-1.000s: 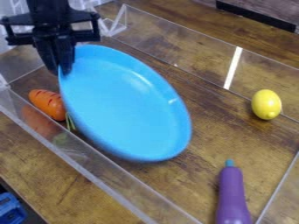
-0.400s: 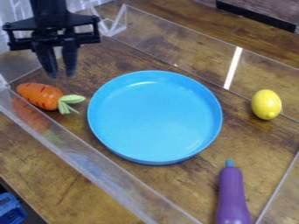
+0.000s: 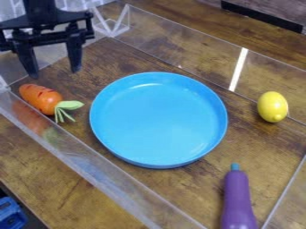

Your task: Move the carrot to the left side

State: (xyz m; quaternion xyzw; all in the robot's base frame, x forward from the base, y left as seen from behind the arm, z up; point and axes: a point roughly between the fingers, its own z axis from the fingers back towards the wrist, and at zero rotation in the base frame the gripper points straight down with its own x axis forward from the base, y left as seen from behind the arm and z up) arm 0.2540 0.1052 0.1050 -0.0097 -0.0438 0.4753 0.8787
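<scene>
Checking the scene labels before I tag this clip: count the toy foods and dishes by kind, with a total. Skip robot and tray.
Carrot: 1
Eggplant: 1
Lemon: 1
Blue plate: 1
Total: 4

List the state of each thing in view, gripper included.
Gripper: open, nothing between the fingers, above the table.
Plate: upright, flat on the table, nothing on it.
Carrot: lying on its side, leafy end toward the plate, not gripped.
Lemon: resting on the table, whole.
Eggplant: lying down, stem end toward the lemon's side of the table.
</scene>
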